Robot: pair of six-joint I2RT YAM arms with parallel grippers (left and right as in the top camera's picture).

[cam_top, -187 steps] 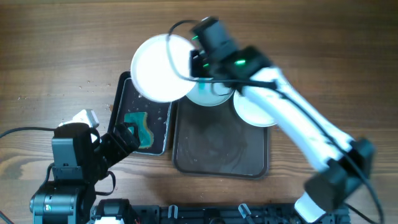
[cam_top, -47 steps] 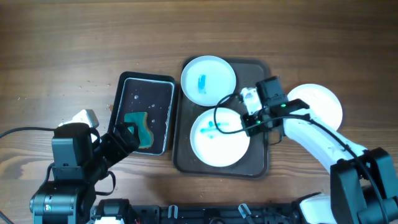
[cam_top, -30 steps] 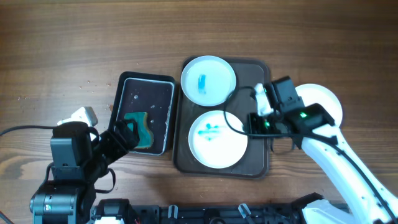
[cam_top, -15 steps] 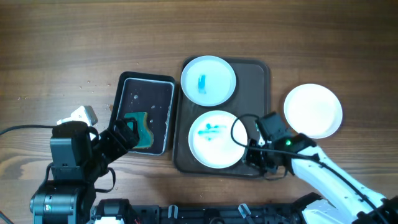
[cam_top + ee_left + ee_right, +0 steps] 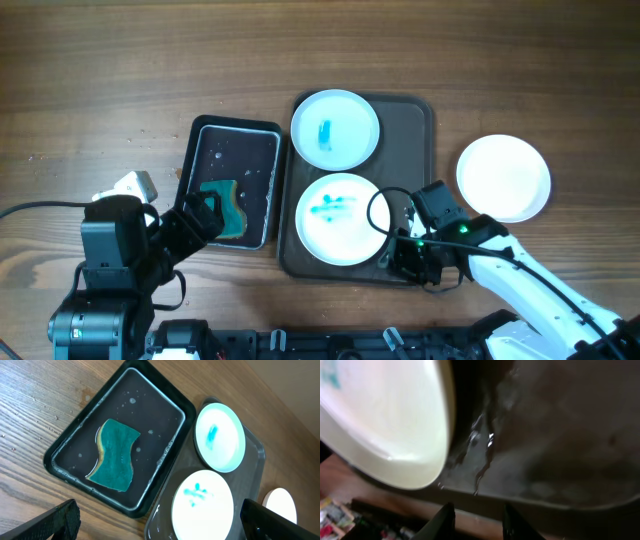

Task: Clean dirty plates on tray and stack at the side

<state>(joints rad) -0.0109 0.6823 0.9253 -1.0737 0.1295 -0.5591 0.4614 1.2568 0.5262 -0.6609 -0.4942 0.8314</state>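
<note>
Biggest thing is the one wooden table [image 5: 100, 80], everything sits on it. Two arms: the left arm [image 5: 115, 260] is at the near left corner, and the right arm [image 5: 530, 290] comes in from the near right.

Two trays. The big brown tray [image 5: 412, 180] is in the middle. The smaller black tray [image 5: 240, 150] is right up against its left side, and it has water drops on it.

Three white plates [image 5: 340, 218] total. Two are on the brown tray, both with blue smears: the far plate [image 5: 335, 128] has one short streak, and the near plate [image 5: 202, 505] has a few squiggles. The clean plate [image 5: 503, 178] sits on the bare table, off to the right of the tray and not touching it.

One sponge [image 5: 114, 455], teal with a yellowish edge, lies in the near half of the black tray.

The left gripper [image 5: 205, 218] hangs over the sponge end of the black tray, fingers spread as wide as they go, nothing in them. The right gripper [image 5: 477, 515] is low over the near right corner of the brown tray, just beside the near plate's rim. Its fingers [image 5: 442, 520] are a little apart with nothing pinched between them. The tray floor there looks wet.
</note>
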